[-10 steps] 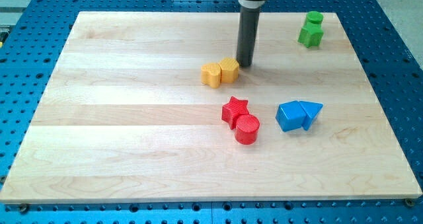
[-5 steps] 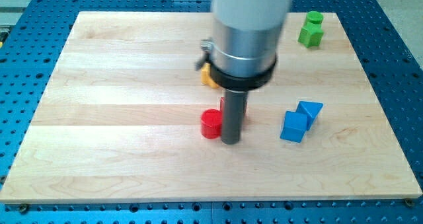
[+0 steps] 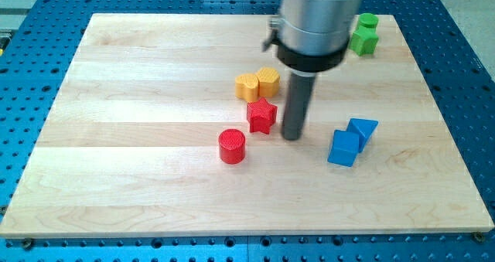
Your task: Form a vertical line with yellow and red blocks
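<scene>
Two yellow blocks touch near the board's middle top: a rounded one (image 3: 247, 86) on the left and a hexagon-like one (image 3: 268, 81) on the right. A red star (image 3: 261, 115) lies just below them. A red cylinder (image 3: 231, 147) stands further down and left, apart from the star. My tip (image 3: 291, 137) rests on the board just right of the red star, a small gap away, and left of the blue blocks.
A blue cube (image 3: 343, 148) and a blue triangle (image 3: 362, 131) touch at the right. Two green blocks (image 3: 363, 34) sit at the top right corner. The wooden board (image 3: 139, 169) lies on a blue perforated table.
My tip went from beside the yellow blocks down to the red blocks, then up and right. The red cylinder slid left, the red star moved up toward the yellow blocks.
</scene>
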`<control>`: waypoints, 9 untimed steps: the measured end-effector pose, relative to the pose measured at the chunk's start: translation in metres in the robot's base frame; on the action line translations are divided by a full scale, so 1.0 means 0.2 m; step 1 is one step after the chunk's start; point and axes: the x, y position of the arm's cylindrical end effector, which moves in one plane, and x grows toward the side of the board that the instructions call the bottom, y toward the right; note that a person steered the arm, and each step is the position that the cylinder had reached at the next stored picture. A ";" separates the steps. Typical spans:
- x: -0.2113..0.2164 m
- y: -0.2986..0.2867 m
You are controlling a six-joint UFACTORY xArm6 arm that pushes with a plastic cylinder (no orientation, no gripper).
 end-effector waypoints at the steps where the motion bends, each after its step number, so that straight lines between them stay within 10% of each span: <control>1: -0.02 -0.26; 9: -0.63 0.12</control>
